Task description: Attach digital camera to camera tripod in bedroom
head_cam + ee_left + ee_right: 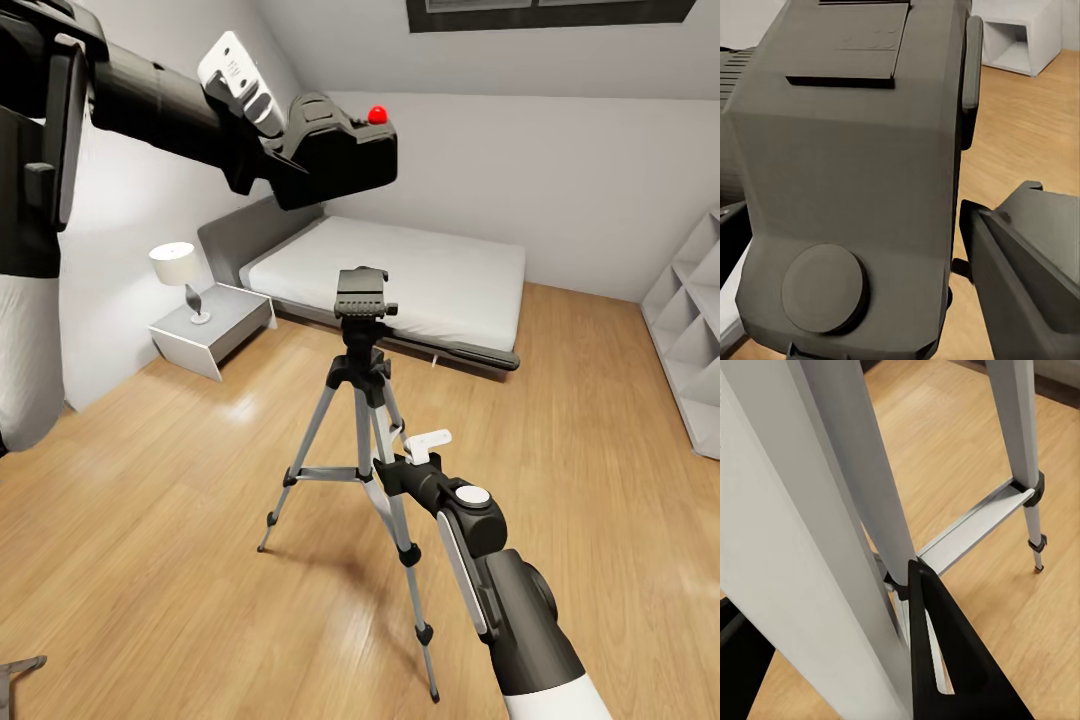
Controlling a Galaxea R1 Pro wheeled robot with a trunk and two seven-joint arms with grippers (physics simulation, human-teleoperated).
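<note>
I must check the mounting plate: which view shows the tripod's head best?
The head view: the tripod stands whole there, its head plate bare on top. The right wrist view gives only its legs up close; the left wrist view gives the camera instead.

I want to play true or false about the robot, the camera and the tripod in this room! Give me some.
1. The left gripper holds the digital camera up in the air. True.
2. The digital camera sits on the camera tripod. False: the tripod's head plate is bare.
3. The right gripper is close by a tripod leg. True.
4. The tripod lies flat on the floor. False: it stands upright.
5. A lamp stands on the bed. False: it stands on the nightstand.
</note>
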